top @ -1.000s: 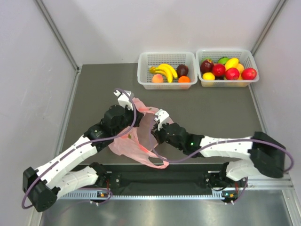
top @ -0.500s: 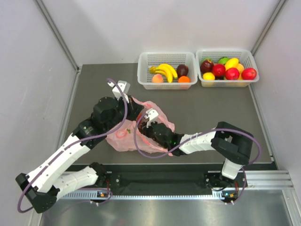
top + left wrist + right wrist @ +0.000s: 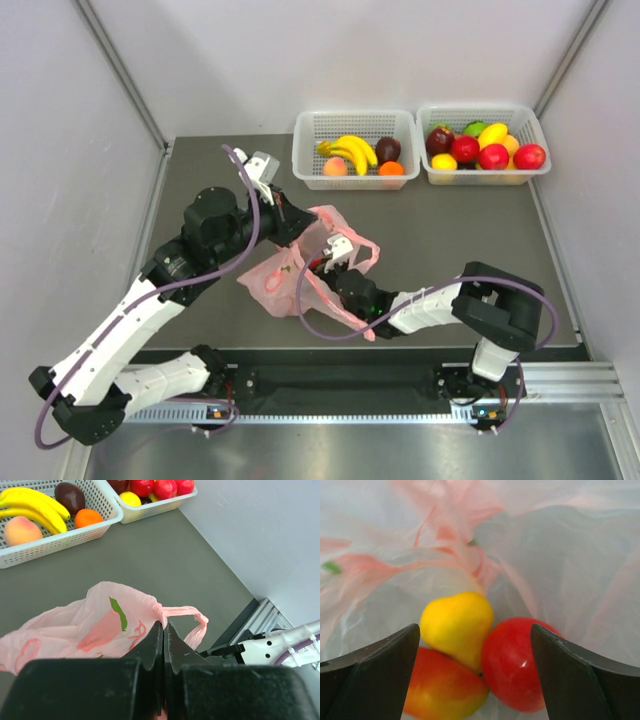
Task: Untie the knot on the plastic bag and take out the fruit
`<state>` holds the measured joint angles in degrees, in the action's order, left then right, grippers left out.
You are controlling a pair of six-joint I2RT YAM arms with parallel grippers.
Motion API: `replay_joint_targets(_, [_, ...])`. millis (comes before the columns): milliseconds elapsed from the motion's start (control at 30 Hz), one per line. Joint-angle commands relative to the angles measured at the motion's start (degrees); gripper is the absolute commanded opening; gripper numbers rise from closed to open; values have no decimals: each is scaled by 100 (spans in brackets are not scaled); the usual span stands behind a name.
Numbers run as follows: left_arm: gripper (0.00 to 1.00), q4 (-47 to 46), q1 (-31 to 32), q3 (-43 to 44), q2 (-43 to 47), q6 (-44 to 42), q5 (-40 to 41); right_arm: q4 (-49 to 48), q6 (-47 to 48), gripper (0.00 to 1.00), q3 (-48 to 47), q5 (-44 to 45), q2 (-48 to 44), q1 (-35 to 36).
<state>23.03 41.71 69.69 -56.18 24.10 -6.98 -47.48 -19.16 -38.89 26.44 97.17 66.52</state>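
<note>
The pink plastic bag (image 3: 285, 280) lies on the gray tabletop (image 3: 450, 230), in the middle, between the two arms. The left claw (image 3: 163, 626) is pressed together and pinches a bit of the thin pink plastic near the top, just beside a handle loop (image 3: 187, 612). That side of the bag is held up high. The right claw (image 3: 475, 630) is spread wide, with pink plastic all around it, so I think it is inside the bag. It holds nothing.

Right in front of it sit three fruits, all touching: a yellow pear (image 3: 456, 622) on top, a red apple (image 3: 517, 662) on the right, and an orange-red fruit (image 3: 442, 692) on the left.

The bag looks very thin, soft and crinkly. It would fold and slide easily, and a hard pull might tear it. So it is best held by its edge.

The fruits look small, round, smooth and light, so they might roll or slip. The pear is on top and easiest to reach. I would grip it across its fat middle.
</note>
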Motion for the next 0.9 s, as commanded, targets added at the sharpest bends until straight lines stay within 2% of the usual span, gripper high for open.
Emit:
replay_joint_targets(0, [0,-316,-5,-42,-15,-19,-120,-218,-123,91,84,379,-242,63])
replay_joint_targets(100, [0,-308,-5,-464,20,-28,-84,-7,-115,94,31,634,-224,63])
replay_joint_targets(233, [0,-377,-5,-1175,230,42,74,781,-97,99,-337,1152,3,54])
replay_joint_targets(767, [0,-650,3,-3066,863,473,646,1945,-519,98,-848,1215,751,-95])
replay_joint_targets(800, [0,-685,-5,-3110,898,508,828,1840,-458,96,-839,1102,769,-139])
replay_joint_targets(867, [0,-712,-5,-3198,942,526,865,1682,-396,76,-743,1013,725,-183])
